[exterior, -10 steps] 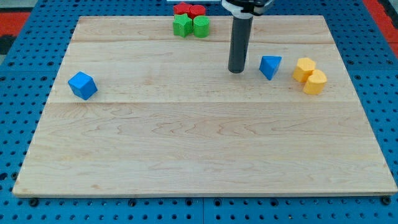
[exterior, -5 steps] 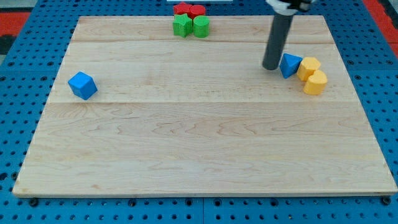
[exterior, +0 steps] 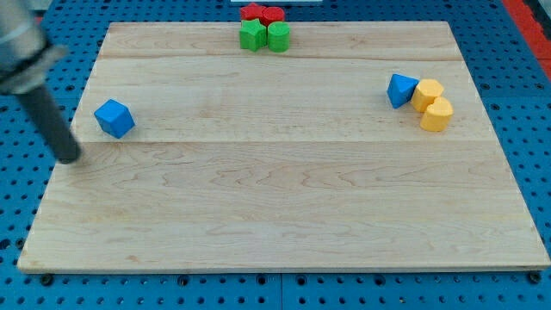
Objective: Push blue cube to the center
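The blue cube (exterior: 114, 118) sits on the wooden board (exterior: 284, 198) near its left edge, well left of the middle. My tip (exterior: 69, 158) is at the board's left edge, below and to the left of the blue cube, a short gap apart from it. The rod is blurred and leans up toward the view's top left corner.
A blue triangular block (exterior: 399, 89) touches two yellow blocks (exterior: 432, 104) at the right. Two red blocks (exterior: 262, 13) and two green blocks (exterior: 265, 35) cluster at the top edge. Blue pegboard surrounds the board.
My tip pushed the blue triangular block right against the yellow blocks, then swept across the board to the left edge beside the blue cube. The blue cube has not moved.
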